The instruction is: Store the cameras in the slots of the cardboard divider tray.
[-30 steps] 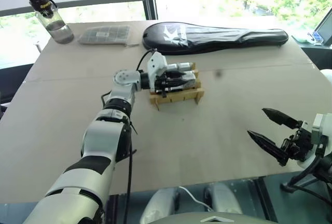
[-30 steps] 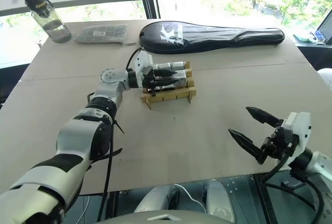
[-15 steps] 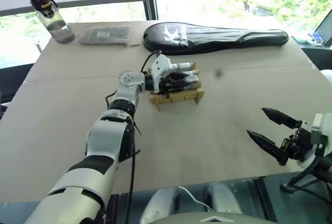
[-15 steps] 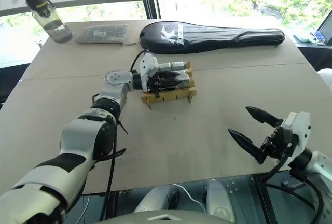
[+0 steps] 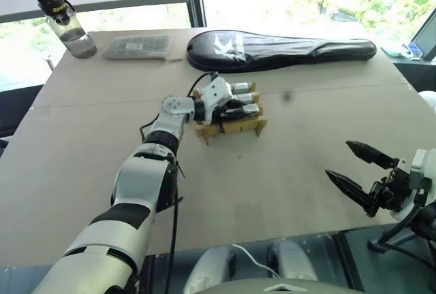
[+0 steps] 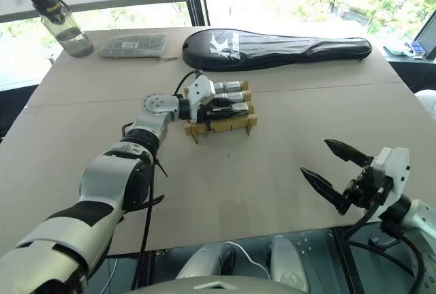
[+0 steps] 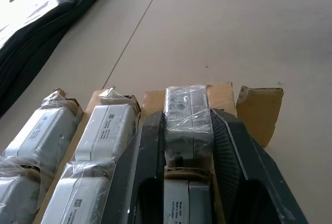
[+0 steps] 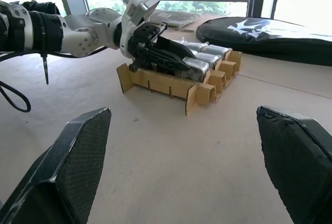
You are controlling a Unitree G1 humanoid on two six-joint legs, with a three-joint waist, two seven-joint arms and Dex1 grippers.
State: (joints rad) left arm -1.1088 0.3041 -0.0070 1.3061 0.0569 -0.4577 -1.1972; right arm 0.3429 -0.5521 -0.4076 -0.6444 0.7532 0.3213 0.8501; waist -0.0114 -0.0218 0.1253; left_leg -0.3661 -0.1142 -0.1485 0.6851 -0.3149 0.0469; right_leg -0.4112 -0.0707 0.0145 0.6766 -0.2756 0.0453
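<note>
Bottle [image 5: 68, 27], black case [image 5: 283, 47] behind tray [image 5: 231, 125]

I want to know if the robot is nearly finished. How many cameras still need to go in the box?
Nearly done, it seems. The cardboard divider tray already holds wrapped cameras in most slots. The left gripper is shut on one camera, lowering it into an end slot. No loose cameras lie on the table. The right gripper waits open.

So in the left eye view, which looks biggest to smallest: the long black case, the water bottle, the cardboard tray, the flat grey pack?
1. Long black case, clearly largest.
2. Cardboard tray, next.
3. Water bottle and flat grey pack, smallest; they look about alike, so I won't rank them.
</note>
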